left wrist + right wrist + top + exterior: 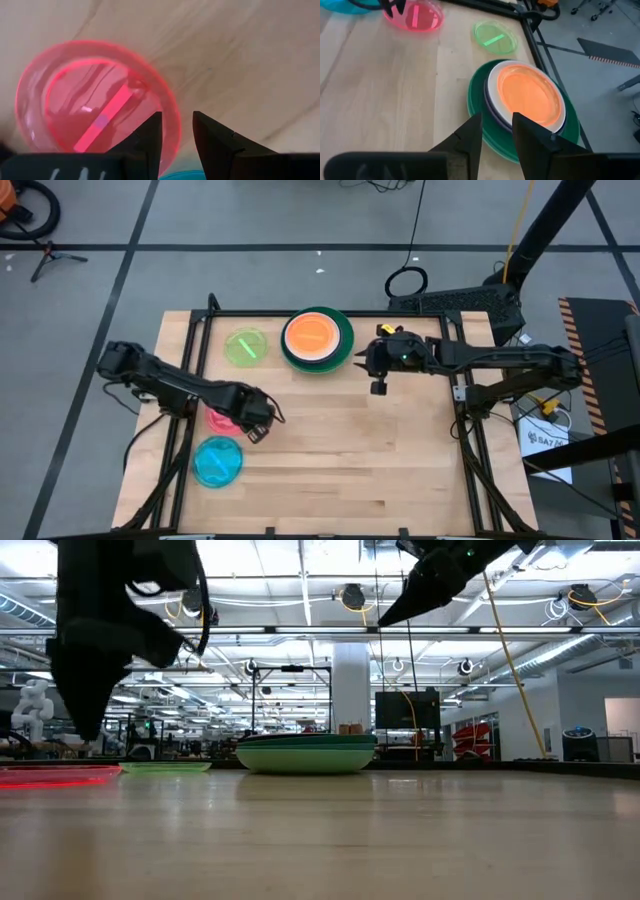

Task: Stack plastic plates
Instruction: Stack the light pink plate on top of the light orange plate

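Note:
A stack of plates (318, 338) stands near the table's far edge: orange on top (527, 95), then white, purple and green ones. A yellow-green plate (245, 346) lies flat to its left. A pink plate (95, 100) and a blue plate (218, 461) lie flat toward the near left. My left gripper (177, 135) hovers just above the pink plate's rim, fingers slightly open, one over the plate's inside and one outside. In the low view its tips (85, 735) stand clear of the plate (50, 777). My right gripper (380, 375) is raised to the right of the stack, slightly open and empty.
A black frame (200, 330) runs along the table's edges, with uprights at the far corners. Bare wood (380, 460) fills the middle and near right of the table. Beyond the far edge lie floor and cables.

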{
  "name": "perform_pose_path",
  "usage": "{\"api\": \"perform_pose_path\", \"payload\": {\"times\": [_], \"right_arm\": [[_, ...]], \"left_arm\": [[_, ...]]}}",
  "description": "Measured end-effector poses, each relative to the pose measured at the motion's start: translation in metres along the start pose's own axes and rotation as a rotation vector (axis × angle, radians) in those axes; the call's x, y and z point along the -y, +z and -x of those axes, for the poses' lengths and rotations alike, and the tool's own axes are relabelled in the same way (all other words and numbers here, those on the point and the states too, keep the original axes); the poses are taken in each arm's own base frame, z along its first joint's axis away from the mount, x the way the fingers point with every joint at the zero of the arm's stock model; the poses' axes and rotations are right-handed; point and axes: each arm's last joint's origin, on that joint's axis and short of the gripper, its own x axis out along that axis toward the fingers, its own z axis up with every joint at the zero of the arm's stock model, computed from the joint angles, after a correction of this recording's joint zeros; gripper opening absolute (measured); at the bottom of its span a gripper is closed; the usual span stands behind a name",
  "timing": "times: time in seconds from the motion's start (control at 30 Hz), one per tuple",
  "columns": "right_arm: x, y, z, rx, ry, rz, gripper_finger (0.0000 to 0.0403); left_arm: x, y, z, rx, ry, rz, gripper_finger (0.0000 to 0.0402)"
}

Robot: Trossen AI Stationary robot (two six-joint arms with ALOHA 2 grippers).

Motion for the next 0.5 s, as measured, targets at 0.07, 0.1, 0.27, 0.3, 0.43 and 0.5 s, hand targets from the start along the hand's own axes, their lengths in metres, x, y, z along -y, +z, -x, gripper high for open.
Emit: {"api": "perform_pose_path", "payload": {"times": [0.07, 0.1, 0.27, 0.3, 0.43, 0.5], "right_arm": [[-0.0004, -0.0009, -0.0013, -0.009, 0.002, 0.009, 0.01], [-0.0004, -0.001, -0.0012, -0.01, 0.002, 0.012, 0.01], [-0.0007, -0.0016, -0.0025, -0.017, 0.005, 0.022, 0.01], [-0.0009, -0.0016, -0.0025, -0.018, 0.006, 0.022, 0.01], [-0.001, -0.0028, -0.0021, -0.03, 0.009, 0.024, 0.01], [-0.0012, -0.0029, -0.0022, -0.031, 0.009, 0.023, 0.01]], "left_arm": [[0.0015, 0.0005, -0.0036, -0.007, 0.014, 0.039, 0.0115], [0.0022, 0.0009, -0.0047, -0.007, 0.014, 0.06, 0.0115], [0.0035, 0.0016, -0.0061, 0.002, 0.014, 0.115, 0.0115], [0.0035, 0.0017, -0.0058, 0.007, 0.015, 0.124, 0.0115], [0.0081, 0.0004, -0.0055, 0.062, 0.006, 0.133, 0.0115], [0.009, -0.0009, -0.0057, 0.069, 0.012, 0.133, 0.0115]]}}
